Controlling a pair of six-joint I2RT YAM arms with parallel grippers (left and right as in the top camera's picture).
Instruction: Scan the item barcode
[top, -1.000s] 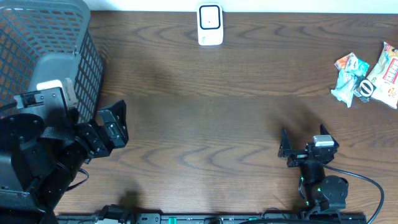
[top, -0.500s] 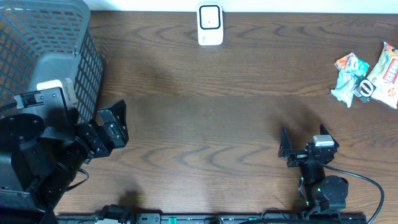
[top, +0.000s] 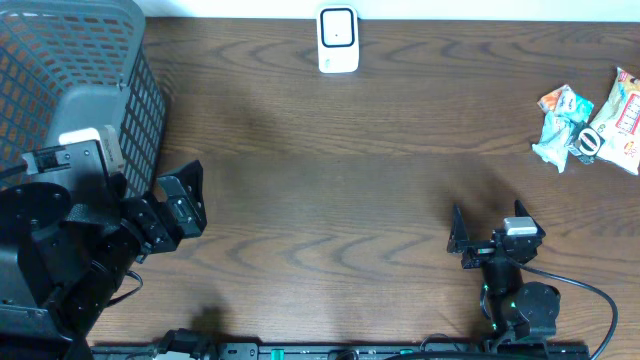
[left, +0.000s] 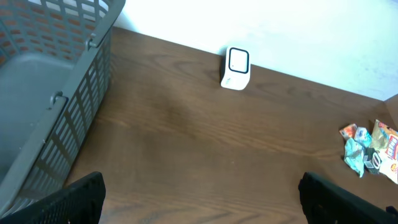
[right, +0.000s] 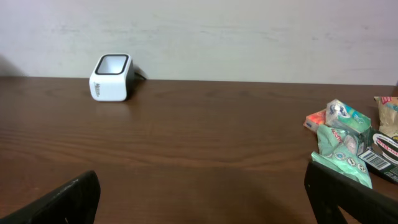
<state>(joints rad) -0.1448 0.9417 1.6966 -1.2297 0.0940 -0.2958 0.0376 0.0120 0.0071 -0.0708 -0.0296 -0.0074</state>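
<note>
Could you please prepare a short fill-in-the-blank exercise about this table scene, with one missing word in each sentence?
1. The scanner at the far edge of the table is ____ in colour.
2. The left gripper and the right gripper are both ____ and hold nothing.
3. The snack packets lie on the robot's ____ side.
4. The grey basket stands on the robot's ____ side.

Missing words: white; open; right; left.

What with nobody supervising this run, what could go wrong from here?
1. The snack packets lie bunched together at the far right; the open right claw might grab two or scatter them.
2. The scanner sits far from them at the back; a crumpled packet could hide its barcode from it.
</note>
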